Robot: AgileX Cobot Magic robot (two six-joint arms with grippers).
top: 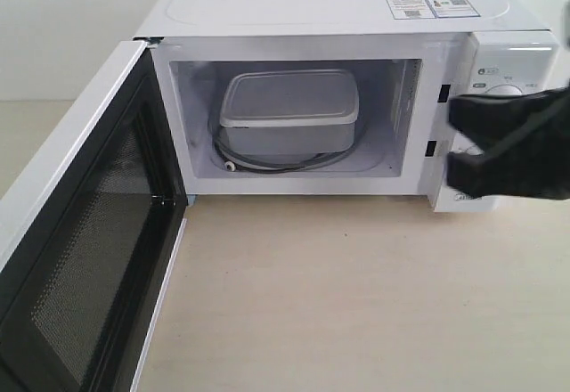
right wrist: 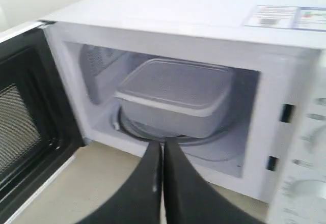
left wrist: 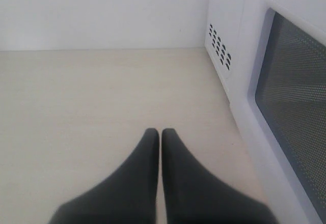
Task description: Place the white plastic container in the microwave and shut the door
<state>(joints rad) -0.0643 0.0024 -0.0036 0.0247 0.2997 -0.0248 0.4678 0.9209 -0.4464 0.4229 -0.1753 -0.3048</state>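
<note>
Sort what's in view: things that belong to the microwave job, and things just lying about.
Job: white plastic container, microwave, door standing open.
Just there: stickers on the microwave's top, table.

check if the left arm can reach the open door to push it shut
Probably yes. The door shows its outer face close beside the left fingers, with only bare table between them. The fingers are shut, which should do for pushing.
</note>
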